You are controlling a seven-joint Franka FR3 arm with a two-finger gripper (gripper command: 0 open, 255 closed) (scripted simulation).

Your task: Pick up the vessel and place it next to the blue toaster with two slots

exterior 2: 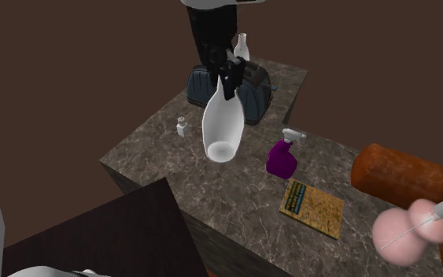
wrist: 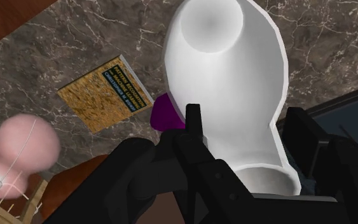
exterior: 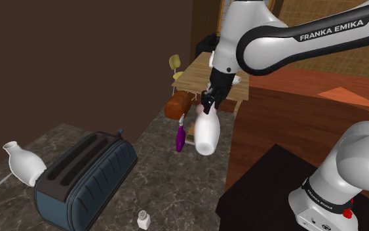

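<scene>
Fingers (wrist: pixel 193 130) clasp white vase (wrist: pixel 228 83) aloft; wrist view shows book (wrist: pixel 104 93) beyond.

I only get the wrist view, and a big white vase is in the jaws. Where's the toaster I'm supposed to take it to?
Observer: The blue toaster sits on the marble counter, toward the shoulder view's lower left of your white vase. Its two slots face up.
Operator: Is anything standing beside it?
Observer: Yes. A second white vase stands upright at the toaster's end on the shoulder view's left. I cannot tell whether the two touch.
</scene>
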